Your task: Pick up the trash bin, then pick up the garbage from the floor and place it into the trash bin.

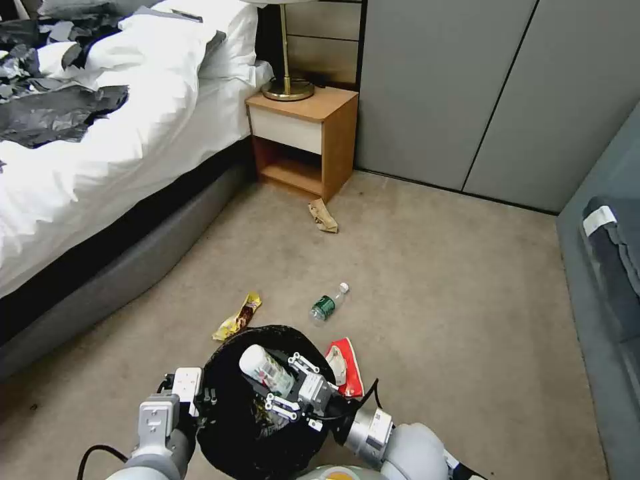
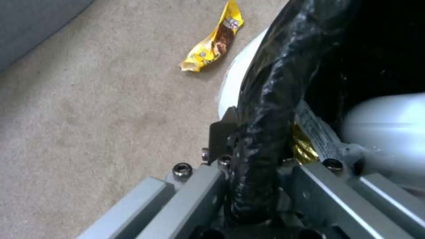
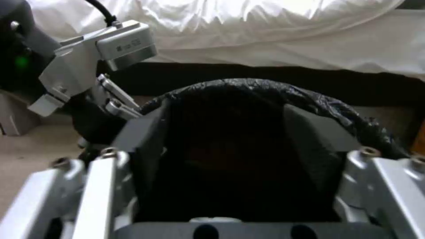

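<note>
Black-lined trash bin (image 1: 233, 413): left claw (image 1: 203, 400) pinches its rim, right claw (image 1: 283, 387) spread above, white bottle (image 1: 265, 370) seemingly just beneath.

Beige carpet (image 1: 427, 267); white-sheeted bed (image 1: 100, 167); wooden nightstand (image 1: 303, 140) with brass lamp base (image 1: 287, 89); grey wall panels (image 1: 480, 87).

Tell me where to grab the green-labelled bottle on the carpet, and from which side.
Probably the labelled middle of the bottle, from straight above: it lies flat on the carpet with open floor all round, so jaws can close across its round body.
</note>
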